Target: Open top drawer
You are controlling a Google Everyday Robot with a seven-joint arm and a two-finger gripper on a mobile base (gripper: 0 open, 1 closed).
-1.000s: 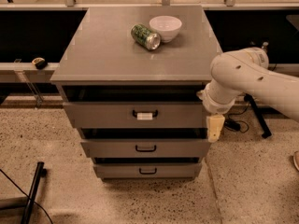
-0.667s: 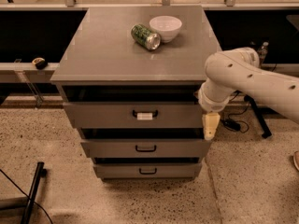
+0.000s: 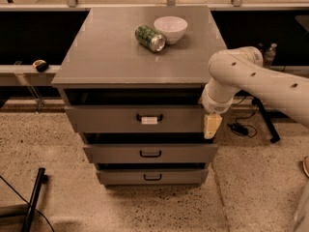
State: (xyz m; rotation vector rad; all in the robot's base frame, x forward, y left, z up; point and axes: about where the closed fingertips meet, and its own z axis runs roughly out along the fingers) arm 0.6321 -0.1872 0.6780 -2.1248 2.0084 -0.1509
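Observation:
The top drawer (image 3: 111, 119) is the widest grey drawer of three, under the cabinet's flat top. Its small black handle (image 3: 149, 117) with a white tag sits at the middle of its flat front. The drawer front stands a little forward of the cabinet frame. My gripper (image 3: 211, 125) hangs from the white arm (image 3: 251, 79) at the right end of the top drawer's front, its cream fingertip pointing down. It is well to the right of the handle.
A green can (image 3: 149, 37) lies on its side next to a white bowl (image 3: 170, 29) on the cabinet top (image 3: 106, 52). Two narrower drawers (image 3: 149, 153) sit below. A black stand (image 3: 34, 197) lies on the floor at left. Cables (image 3: 241, 127) lie at right.
My arm and gripper have shifted a little left, closer to the right end of the top drawer's front. The drawer looks the same.

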